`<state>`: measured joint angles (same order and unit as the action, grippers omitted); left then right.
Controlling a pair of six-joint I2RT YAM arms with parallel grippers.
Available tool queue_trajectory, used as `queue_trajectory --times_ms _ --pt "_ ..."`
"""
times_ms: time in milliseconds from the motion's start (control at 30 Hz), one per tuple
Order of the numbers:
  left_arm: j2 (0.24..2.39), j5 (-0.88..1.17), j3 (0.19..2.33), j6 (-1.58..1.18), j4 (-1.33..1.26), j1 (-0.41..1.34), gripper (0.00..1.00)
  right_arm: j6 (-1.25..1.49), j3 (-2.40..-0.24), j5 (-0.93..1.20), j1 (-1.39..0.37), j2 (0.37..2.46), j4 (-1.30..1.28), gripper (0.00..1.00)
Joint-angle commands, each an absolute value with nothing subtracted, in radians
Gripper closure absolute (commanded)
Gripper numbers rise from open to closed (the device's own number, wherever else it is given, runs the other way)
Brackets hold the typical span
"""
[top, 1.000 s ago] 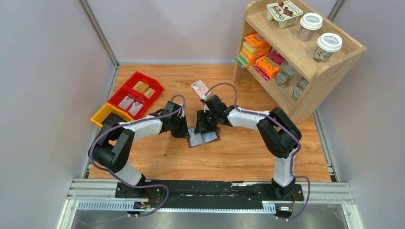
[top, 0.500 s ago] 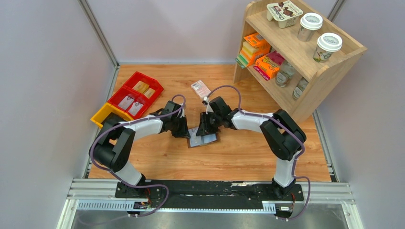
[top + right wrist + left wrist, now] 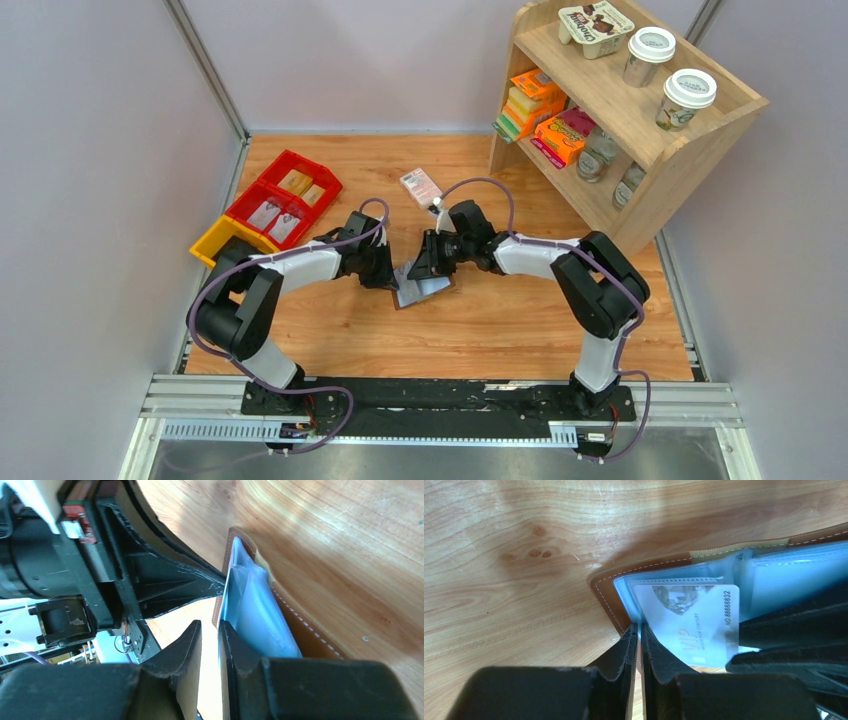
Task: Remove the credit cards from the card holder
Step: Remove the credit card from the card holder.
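Open table (image 3: 480, 335) on the near side of the card holder (image 3: 428, 292), left gripper (image 3: 388, 276) blocking its left edge, right gripper (image 3: 421, 268) its far edge.

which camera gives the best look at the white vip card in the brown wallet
Left wrist: the white rectangular VIP card faces the camera in the brown leather wallet, print readable. Top external shows only a small pale patch. Right wrist sees the pale blue pockets edge-on, no card face.

Black fingers (image 3: 659, 657) cover the lower edge of the credit card (image 3: 689, 622).
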<state>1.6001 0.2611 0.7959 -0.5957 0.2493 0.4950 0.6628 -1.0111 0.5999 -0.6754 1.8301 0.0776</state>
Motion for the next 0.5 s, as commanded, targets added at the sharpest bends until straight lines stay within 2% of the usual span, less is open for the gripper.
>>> queue_trajectory --times_ms 0,267,467 --pt "1.637 0.207 0.790 -0.555 0.302 0.499 0.85 0.669 -1.040 0.649 -0.686 1.882 0.123 0.79" --pt "1.632 0.206 0.792 -0.554 0.307 0.499 0.86 0.650 -1.075 0.647 -0.698 1.933 0.077 0.80" --pt "1.635 0.201 0.788 -0.548 0.313 0.497 0.86 0.744 -1.000 0.724 -0.655 1.924 0.240 0.80"
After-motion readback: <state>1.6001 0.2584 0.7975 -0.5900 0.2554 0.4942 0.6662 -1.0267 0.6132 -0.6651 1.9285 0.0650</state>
